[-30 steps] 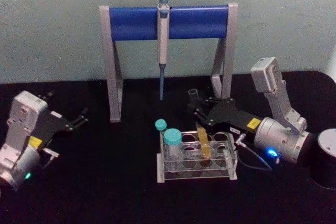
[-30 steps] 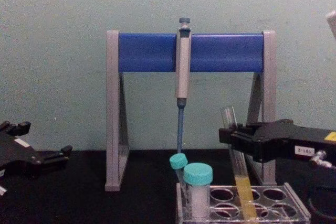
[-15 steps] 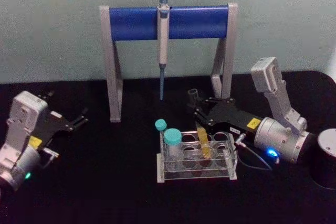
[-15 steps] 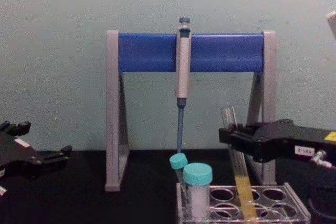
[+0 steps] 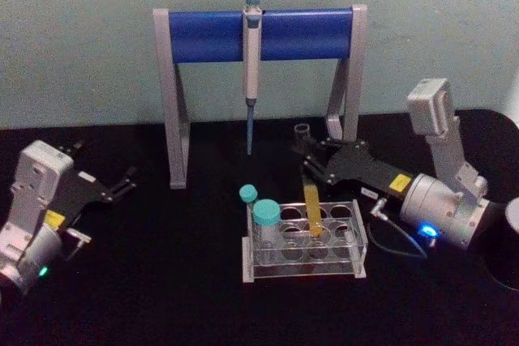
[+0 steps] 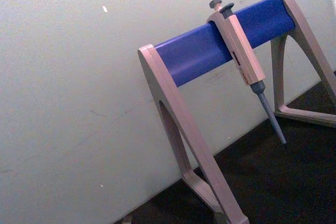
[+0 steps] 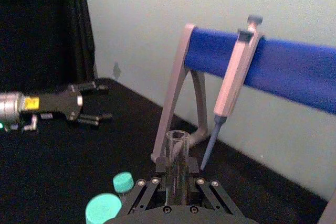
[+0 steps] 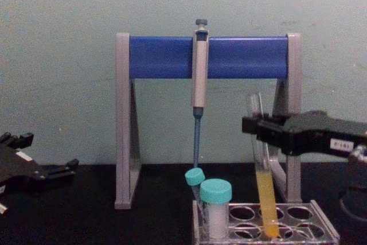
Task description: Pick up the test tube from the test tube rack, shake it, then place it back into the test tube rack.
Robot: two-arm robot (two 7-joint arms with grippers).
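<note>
The right gripper (image 5: 309,161) has its jaws clenched on the long, slim clear glass test tube (image 8: 265,199) near its open top. The yellow-filled end hangs below them, inside the low clear plastic test tube rack (image 5: 304,271). The lift is best kept straight up until the tip clears. The left gripper (image 5: 109,188) is parked, jaws released.

The tube (image 8: 266,199) is clear, glossy glass and the rack (image 5: 302,270) clear, shiny plastic, beside two tubes with matt teal plastic caps (image 8: 215,190). The stand (image 5: 174,119) has dull grey legs and a smooth blue bar (image 5: 211,36) with a satin sheen, holding a grey plastic pipette (image 5: 252,62). The table (image 5: 178,281) is matt black, and the left gripper (image 5: 122,184) and right gripper (image 5: 306,160) are matt black, on silvery metal-looking wrists.
</note>
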